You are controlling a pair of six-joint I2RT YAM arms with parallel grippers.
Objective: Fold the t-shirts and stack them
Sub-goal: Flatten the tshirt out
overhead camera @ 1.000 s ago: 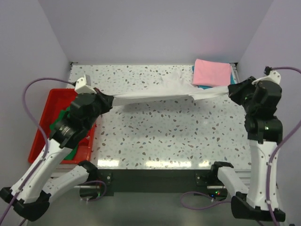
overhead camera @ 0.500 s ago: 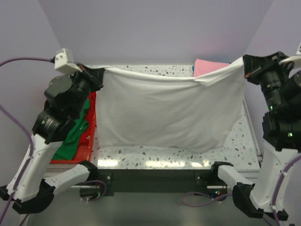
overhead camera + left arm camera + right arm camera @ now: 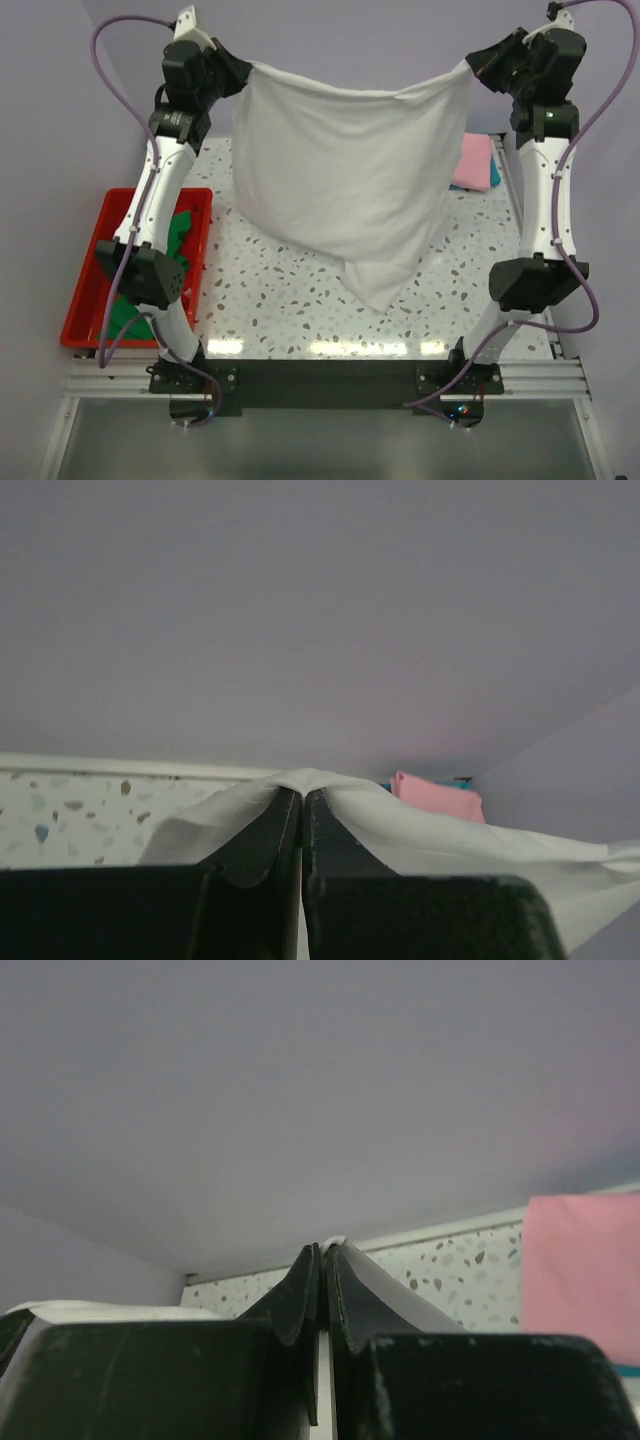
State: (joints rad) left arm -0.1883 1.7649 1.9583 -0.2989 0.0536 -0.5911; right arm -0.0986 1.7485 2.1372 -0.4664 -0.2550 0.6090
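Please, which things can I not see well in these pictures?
Top view: the raised white t-shirt hides the table behind it and part of the pink t-shirt.
Top view: the left arm covers part of the green t-shirt in the red tray.
Teal t-shirt: only an edge shows beside the pink one.

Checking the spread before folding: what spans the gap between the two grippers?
The white t-shirt, pinched by the left gripper and right gripper, hangs there; the top external view shows it.

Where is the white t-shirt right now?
Top view: the white t-shirt hangs over the table, held up between the left gripper and right gripper.
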